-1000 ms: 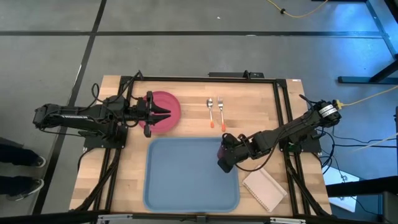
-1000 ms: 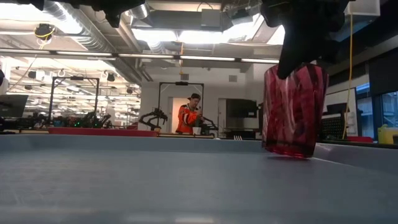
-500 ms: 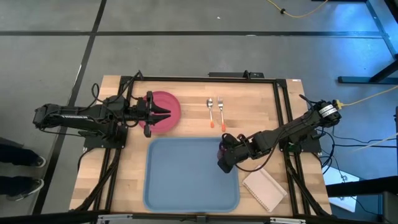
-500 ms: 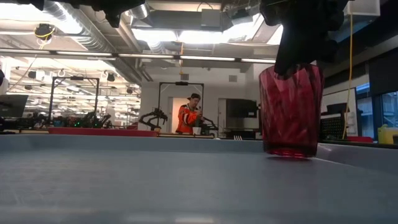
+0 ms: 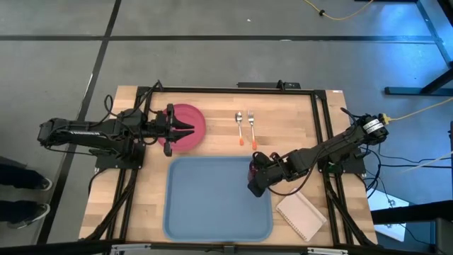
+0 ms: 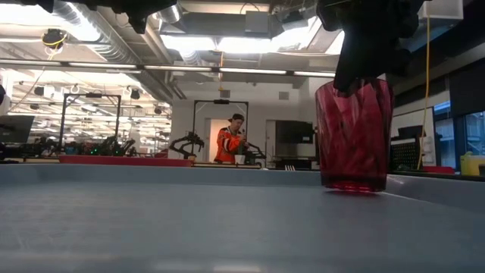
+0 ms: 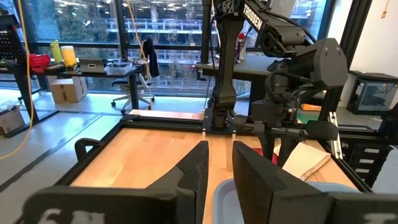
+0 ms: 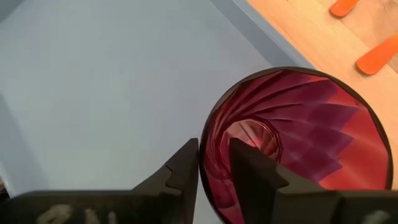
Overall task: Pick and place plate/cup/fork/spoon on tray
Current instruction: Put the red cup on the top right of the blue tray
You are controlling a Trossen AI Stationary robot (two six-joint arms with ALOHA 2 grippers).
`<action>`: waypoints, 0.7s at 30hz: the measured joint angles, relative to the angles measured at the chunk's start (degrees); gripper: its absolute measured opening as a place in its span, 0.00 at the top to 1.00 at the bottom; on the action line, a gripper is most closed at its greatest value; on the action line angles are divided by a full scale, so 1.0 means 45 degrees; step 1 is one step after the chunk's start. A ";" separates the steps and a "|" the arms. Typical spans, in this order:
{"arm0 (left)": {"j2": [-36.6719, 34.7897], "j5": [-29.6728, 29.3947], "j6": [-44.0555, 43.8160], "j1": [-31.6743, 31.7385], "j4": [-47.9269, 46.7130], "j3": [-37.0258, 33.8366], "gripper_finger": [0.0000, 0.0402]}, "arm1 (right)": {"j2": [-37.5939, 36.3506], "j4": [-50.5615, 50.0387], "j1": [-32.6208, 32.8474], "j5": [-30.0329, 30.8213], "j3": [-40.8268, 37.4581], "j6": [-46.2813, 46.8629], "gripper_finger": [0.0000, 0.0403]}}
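Cup (image 6: 355, 136): dark red, see-through plastic, faceted walls with a pleated swirl running down to the base when looked into from the right wrist view (image 8: 292, 137). Stands upright, base flat on the tray (image 5: 212, 205), close to the tray's right rim. From above it is nearly all hidden under the gripper.

Tray: pale blue, smooth, matt, rounded corners, low raised rim. Nothing else on it.

Right gripper (image 8: 214, 165): directly over the cup, jaws a little apart and straddling the cup's wall, one finger (image 8: 183, 171) outside the rim, the other inside. A thin gap shows beside the wall, so it does not look pinched. In the low view the gripper is cut off by the frame's top.

Plate (image 5: 195, 117): round, pinkish-red, flat on the bare wood beyond the tray's far left corner, partly covered by the left gripper (image 5: 185, 129), which hangs over its left edge with jaws parted and nothing between them.

Two silver utensils (image 5: 240, 131) with orange handle tips lie side by side on the table (image 5: 283, 127), beyond the tray. The left one is a spoon, the right one a fork.

White notepad (image 5: 301, 216) lies just off the tray's near right corner, tilted.

Table: pale wood planks, black frame.

Writing: white lettering on the far arm in the left wrist view, partly cut off and not fully readable.

Background, low view: a person in an orange jacket (image 6: 227, 144), far off.
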 joint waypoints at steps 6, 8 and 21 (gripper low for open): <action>0.0000 -0.0001 0.0002 -0.0001 0.0003 0.0000 0.83 | 0.0000 0.0103 -0.0036 0.0007 0.0005 0.0002 0.76; 0.0002 0.0000 -0.0002 -0.0001 0.0001 0.0000 0.83 | 0.0000 0.0197 -0.0090 0.0012 0.0005 -0.0021 0.76; 0.0005 0.0000 -0.0001 0.0004 0.0002 0.0000 0.83 | -0.0251 0.0633 -0.0262 -0.0087 0.0054 -0.0768 0.77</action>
